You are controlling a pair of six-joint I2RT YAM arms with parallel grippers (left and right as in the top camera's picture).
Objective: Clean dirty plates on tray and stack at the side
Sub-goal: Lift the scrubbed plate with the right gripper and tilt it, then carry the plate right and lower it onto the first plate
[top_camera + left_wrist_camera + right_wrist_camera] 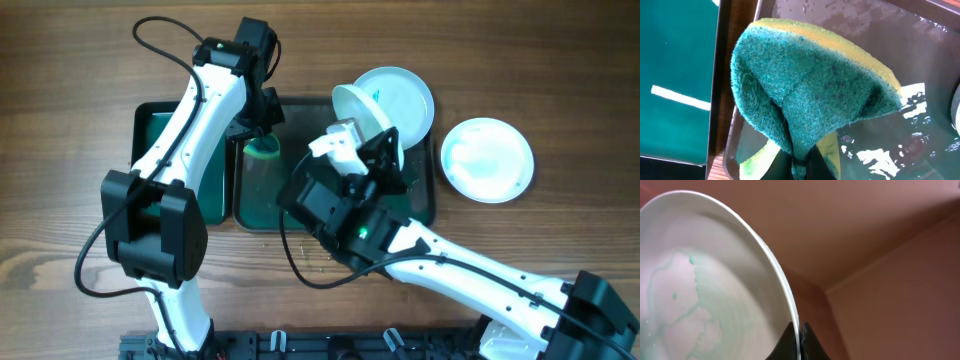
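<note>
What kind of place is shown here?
Probably a robot test bench, not a kitchen: a wooden table, a wet tray, the left gripper holding a sponge, the right gripper a smeared plate.

Robot-lab setup on wooden table (560, 60)

**Two white-and-black arms, black cables, one green light**

You've got two matching arms. The left arm (190, 115) has long, smooth, rounded white shells, with chunky black joint blocks (150, 225) between them. A thin black cable (150, 35) loops off its far end, and another trails by the elbow.

The right arm (480, 280) has the same white shells and black blocks. It has one green light, a black cable curling beside it, and a white angular piece (338, 145) near the wrist.

Close up, the left gripper (801, 165) and right gripper (800, 337) both end in dark, near-black tips, and the right's are narrow and tapered. Screws and markings are too small to tell.
</note>
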